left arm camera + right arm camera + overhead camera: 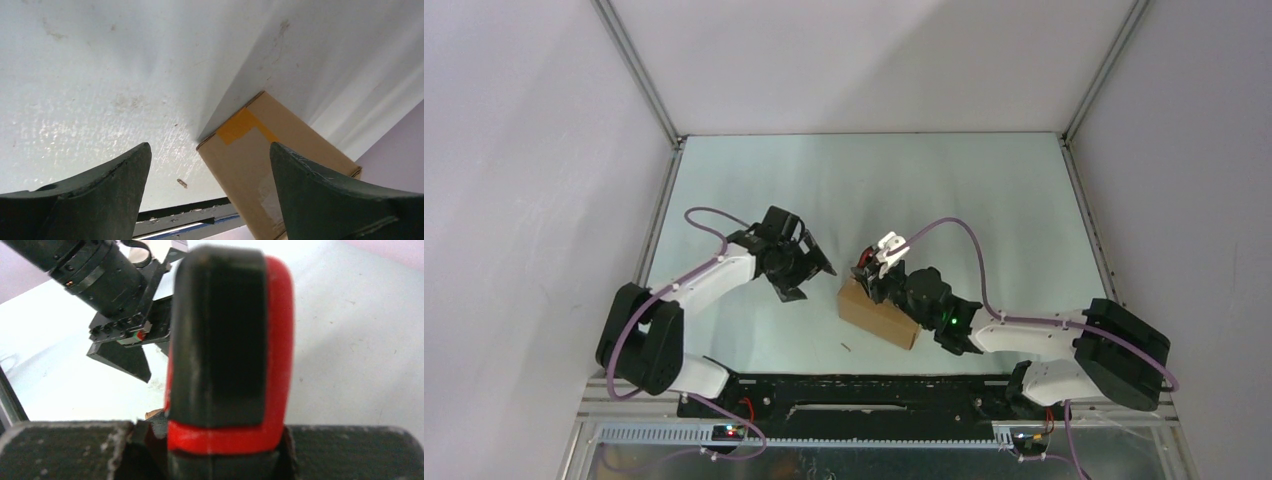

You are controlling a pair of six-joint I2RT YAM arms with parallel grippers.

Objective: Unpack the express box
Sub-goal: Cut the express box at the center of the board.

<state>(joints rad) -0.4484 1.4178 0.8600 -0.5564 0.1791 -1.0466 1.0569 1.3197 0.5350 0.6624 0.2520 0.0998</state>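
Overhead: pale scuffed table (984, 200), white walls (524, 150); express box (879, 315) near front edge; L fingers (100, 195) spread, R fingers (65, 450) clamping knife (225, 350).

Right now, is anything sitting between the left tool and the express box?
Nothing visible does. The open left tool faces the express box across bare table. A small scrap lies closer to the near edge, seemingly off that line. The right tool, shut on the utility knife, is at the box's left end.
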